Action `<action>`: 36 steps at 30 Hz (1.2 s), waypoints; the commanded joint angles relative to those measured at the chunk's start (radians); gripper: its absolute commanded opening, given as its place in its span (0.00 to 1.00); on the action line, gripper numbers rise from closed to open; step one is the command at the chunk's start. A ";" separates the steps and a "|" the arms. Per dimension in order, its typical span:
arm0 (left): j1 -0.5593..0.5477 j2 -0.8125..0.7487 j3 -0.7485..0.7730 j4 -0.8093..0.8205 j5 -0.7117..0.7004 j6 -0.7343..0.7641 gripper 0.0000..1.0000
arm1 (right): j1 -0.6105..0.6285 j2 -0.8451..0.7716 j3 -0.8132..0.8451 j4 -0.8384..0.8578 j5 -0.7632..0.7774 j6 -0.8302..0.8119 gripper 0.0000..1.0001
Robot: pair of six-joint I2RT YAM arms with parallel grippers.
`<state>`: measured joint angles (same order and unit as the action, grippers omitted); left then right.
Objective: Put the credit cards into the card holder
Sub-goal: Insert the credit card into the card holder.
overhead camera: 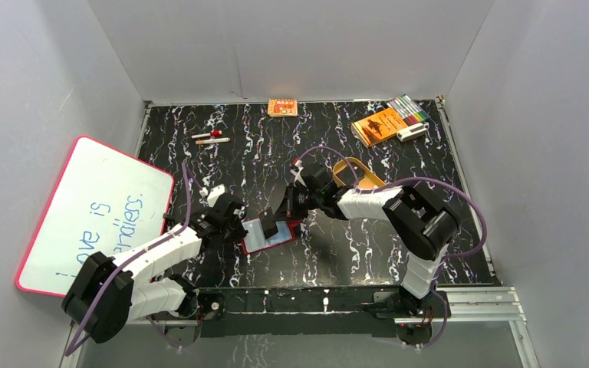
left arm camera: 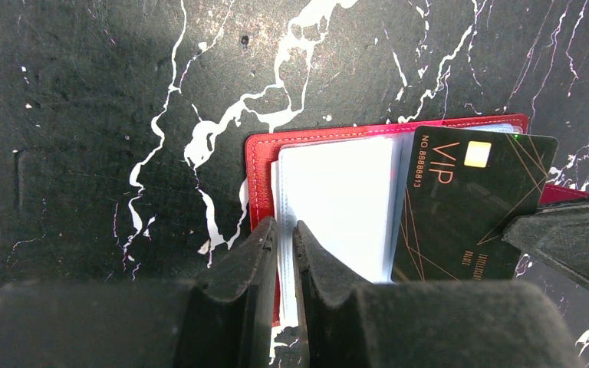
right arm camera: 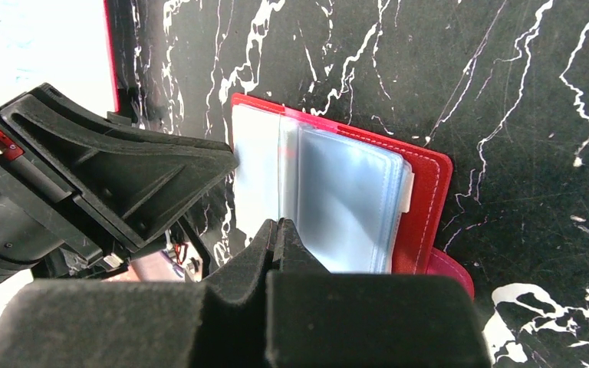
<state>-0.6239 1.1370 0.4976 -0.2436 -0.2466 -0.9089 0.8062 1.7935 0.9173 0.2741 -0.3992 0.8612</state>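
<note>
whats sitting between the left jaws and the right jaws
The open card holder, sleeves up, with the dark credit card angled over it. Top view shows the span; left wrist view shows the card.

Red card holder (left arm camera: pixel 337 199), black gold-lined card (left arm camera: pixel 468 207), black white-veined table (left arm camera: pixel 84 115)

One card holder (overhead camera: pixel 270 234), two credit cards (left arm camera: pixel 468 207), one whiteboard (overhead camera: pixel 92 215), perhaps two pens (overhead camera: pixel 211 138).

Left pincer (left arm camera: pixel 284 228) nips the card holder (left arm camera: pixel 337 192) at its left edge; right pincer (right arm camera: pixel 278 226), clamped on a credit card (left arm camera: pixel 468 203), reaches over its right half
</note>
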 commanded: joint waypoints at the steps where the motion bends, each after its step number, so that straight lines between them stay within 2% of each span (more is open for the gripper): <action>1: 0.004 -0.025 -0.004 -0.019 -0.024 -0.001 0.12 | 0.001 0.017 -0.005 0.054 -0.020 0.000 0.00; 28: 0.004 -0.020 -0.010 -0.011 -0.017 -0.006 0.12 | 0.020 0.068 0.014 0.069 -0.093 0.000 0.00; 36: 0.004 -0.019 -0.014 -0.008 -0.014 -0.006 0.12 | 0.022 0.087 -0.023 0.140 -0.078 0.068 0.00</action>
<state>-0.6235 1.1351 0.4946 -0.2405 -0.2466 -0.9096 0.8204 1.8637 0.9066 0.3283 -0.4816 0.8898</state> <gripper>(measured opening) 0.120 0.011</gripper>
